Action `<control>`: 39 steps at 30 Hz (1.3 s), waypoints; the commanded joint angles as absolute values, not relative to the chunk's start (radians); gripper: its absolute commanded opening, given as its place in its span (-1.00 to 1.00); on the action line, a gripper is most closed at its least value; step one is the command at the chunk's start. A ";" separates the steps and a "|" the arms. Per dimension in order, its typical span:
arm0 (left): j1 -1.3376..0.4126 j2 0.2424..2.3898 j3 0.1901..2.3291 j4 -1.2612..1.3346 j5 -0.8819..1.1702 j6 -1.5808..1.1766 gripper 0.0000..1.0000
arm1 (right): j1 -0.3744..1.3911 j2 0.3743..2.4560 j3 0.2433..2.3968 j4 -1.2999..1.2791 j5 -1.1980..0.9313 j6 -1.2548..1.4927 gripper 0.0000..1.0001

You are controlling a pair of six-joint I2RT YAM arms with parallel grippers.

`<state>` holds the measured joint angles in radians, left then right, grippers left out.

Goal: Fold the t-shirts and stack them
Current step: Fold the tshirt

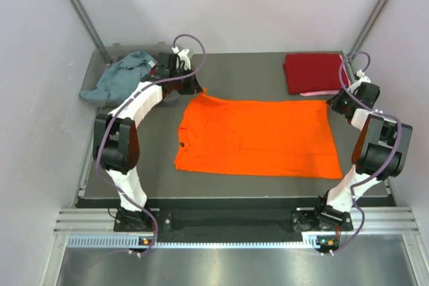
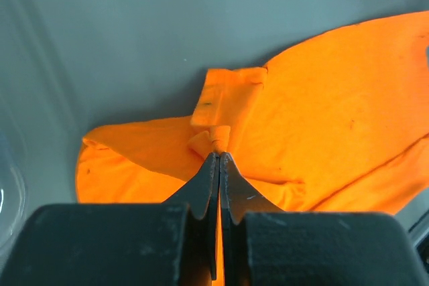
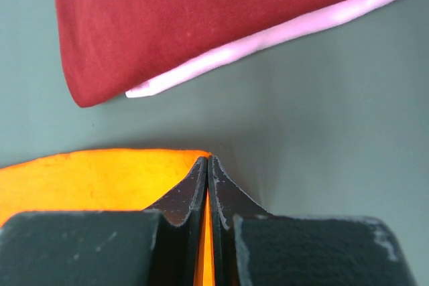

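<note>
Pink tee (image 3: 268, 37) (mostly beneath red tee (image 3: 201, 18))

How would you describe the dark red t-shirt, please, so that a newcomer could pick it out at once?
Start at the dark table and go to its far right corner. The dark red t-shirt lies there folded flat on a pink t-shirt whose edge peeks out beneath. Its neighbours differ: the orange t-shirt is spread open mid-table, and the grey-blue t-shirt is crumpled at far left.

- Left arm (image 1: 134, 108) stretched forward; black left gripper (image 2: 219, 154) is closed, pinching the bright orange cloth t-shirt (image 2: 322, 98).
- Right arm (image 1: 375, 145) bent; black right gripper (image 3: 207, 159) pinches it too.
</note>
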<state>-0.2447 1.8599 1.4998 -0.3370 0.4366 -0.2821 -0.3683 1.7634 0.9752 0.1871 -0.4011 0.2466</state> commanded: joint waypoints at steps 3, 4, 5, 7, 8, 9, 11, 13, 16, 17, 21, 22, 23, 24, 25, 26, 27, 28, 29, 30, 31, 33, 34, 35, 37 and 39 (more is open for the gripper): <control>-0.250 1.720 1.453 -0.331 0.446 -0.290 -1.00 | -0.357 1.701 0.930 0.278 -0.388 0.265 -1.00; -0.252 1.714 1.447 -0.347 0.443 -0.290 -1.00 | -0.356 1.694 0.919 0.297 -0.387 0.268 -1.00; -0.253 1.709 1.444 -0.376 0.434 -0.287 -1.00 | -0.354 1.678 0.899 0.301 -0.377 0.271 -1.00; -0.253 1.697 1.437 -0.411 0.426 -0.291 -1.00 | -0.354 1.661 0.882 0.299 -0.361 0.276 -1.00; -0.253 1.691 1.431 -0.422 0.437 -0.293 -1.00 | -0.354 1.652 0.867 0.296 -0.347 0.276 -1.00; -0.253 1.668 1.421 -0.422 0.442 -0.299 -1.00 | -0.354 1.634 0.861 0.292 -0.341 0.273 -1.00; -0.253 1.640 1.382 -0.419 0.446 -0.311 -1.00 | -0.354 1.608 0.842 0.285 -0.328 0.268 -1.00; -0.255 1.606 1.358 -0.426 0.445 -0.318 -1.00 | -0.356 1.594 0.831 0.267 -0.315 0.262 -1.00; -0.255 1.563 1.329 -0.463 0.423 -0.316 -1.00 | -0.356 1.575 0.824 0.236 -0.282 0.249 -1.00; -0.255 1.545 1.318 -0.469 0.416 -0.316 -1.00 | -0.356 1.562 0.816 0.233 -0.273 0.250 -1.00; -0.255 1.496 1.252 -0.489 0.403 -0.311 -1.00 | -0.356 1.519 0.790 0.216 -0.238 0.250 -1.00; -0.255 1.487 1.241 -0.492 0.406 -0.313 -1.00 | -0.356 1.511 0.785 0.209 -0.230 0.250 -1.00; -0.255 1.477 1.230 -0.497 0.403 -0.319 -1.00 | -0.356 1.496 0.775 0.200 -0.216 0.249 -1.00; -0.255 1.464 1.212 -0.502 0.400 -0.322 -1.00 | -0.356 1.488 0.769 0.189 -0.212 0.249 -1.00; -0.255 1.456 1.204 -0.509 0.393 -0.328 -1.00 | -0.356 1.479 0.759 0.180 -0.193 0.244 -1.00; -0.255 1.448 1.195 -0.524 0.390 -0.331 -1.00 | -0.356 1.462 0.750 0.169 -0.186 0.245 -1.00; -0.255 1.440 1.180 -0.532 0.387 -0.334 -1.00 | -0.357 1.456 0.746 0.147 -0.181 0.242 -1.00; -0.255 1.436 1.169 -0.538 0.385 -0.337 -1.00 | -0.357 1.450 0.741 0.137 -0.178 0.242 -1.00; -0.255 1.421 1.158 -0.545 0.393 -0.342 -1.00 | -0.357 1.434 0.730 0.130 -0.170 0.247 -1.00; -0.255 1.413 1.137 -0.546 0.394 -0.344 -1.00 | -0.357 1.427 0.724 0.114 -0.169 0.250 -1.00; -0.255 1.402 1.126 -0.548 0.394 -0.347 -1.00 | -0.357 1.419 0.716 0.104 -0.169 0.255 -1.00; -0.256 1.375 1.099 -0.555 0.388 -0.354 -1.00 | -0.357 1.391 0.693 0.078 -0.161 0.264 -1.00; -0.256 1.368 1.092 -0.563 0.381 -0.357 -1.00 | -0.357 1.372 0.680 0.066 -0.146 0.268 -1.00; -0.256 1.356 1.088 -0.569 0.370 -0.357 -1.00 | -0.357 1.362 0.672 0.055 -0.143 0.273 -1.00; -0.256 1.347 1.068 -0.577 0.362 -0.356 -1.00 | -0.357 1.342 0.654 0.041 -0.143 0.285 -1.00; -0.256 1.342 1.046 -0.577 0.379 -0.357 -1.00 | -0.357 1.315 0.626 0.025 -0.129 0.301 -1.00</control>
